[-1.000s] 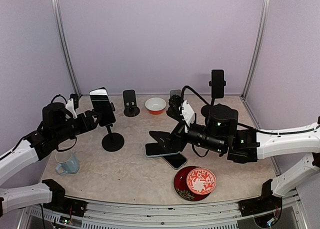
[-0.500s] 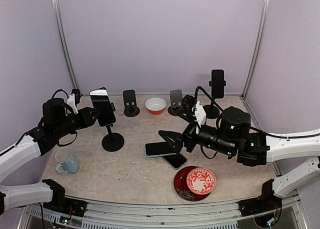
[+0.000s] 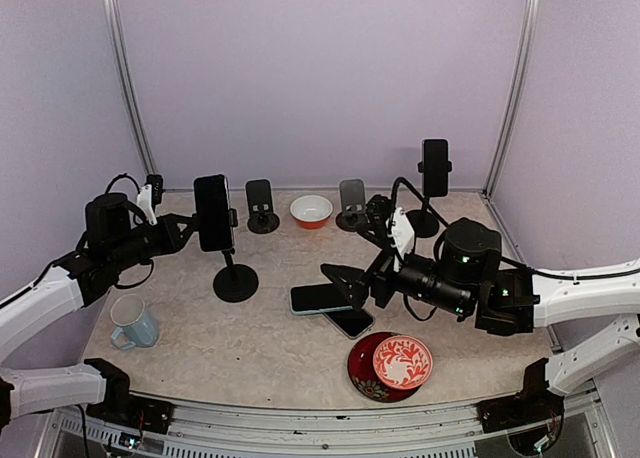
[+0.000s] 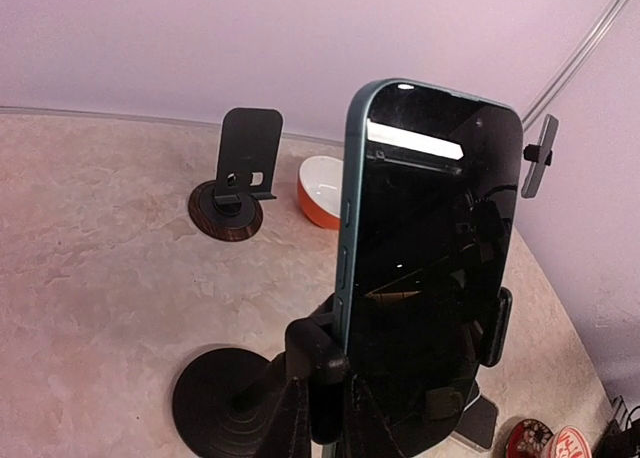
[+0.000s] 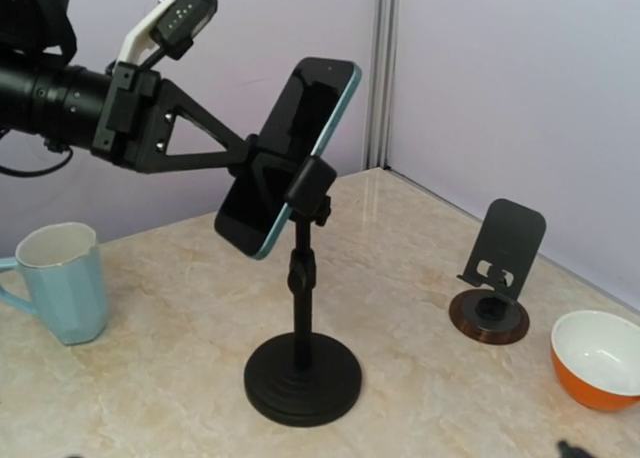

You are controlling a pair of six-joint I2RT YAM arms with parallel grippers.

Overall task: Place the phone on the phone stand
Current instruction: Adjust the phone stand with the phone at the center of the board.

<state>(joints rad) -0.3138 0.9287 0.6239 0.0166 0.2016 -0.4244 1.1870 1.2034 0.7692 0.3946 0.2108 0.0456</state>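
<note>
A dark phone (image 3: pixel 213 212) with a teal edge (image 4: pixel 430 258) sits upright in the clamp of a black phone stand (image 3: pixel 236 281) at the table's left. My left gripper (image 3: pixel 186 228) reaches it from the left. Its fingers (image 4: pixel 300 408) are shut on the phone's left edge, right at the clamp arm. The right wrist view shows the phone (image 5: pixel 290 153) tilted on the stand (image 5: pixel 303 376), with the left gripper (image 5: pixel 250 158) behind it. My right gripper (image 3: pixel 335 278) stands open mid-table, well above two more phones (image 3: pixel 320 298) lying flat.
A light blue mug (image 3: pixel 135 323) stands front left and a red patterned dish (image 3: pixel 392 364) front centre. At the back are an orange bowl (image 3: pixel 311 210), two small empty stands (image 3: pixel 261 206) (image 3: pixel 351 204) and a tall stand with a phone (image 3: pixel 435 168).
My left gripper has closed on the phone at the clamp. The phone has turned from tilted to upright and the stand has shifted slightly right. The right arm has drawn back to the right.
</note>
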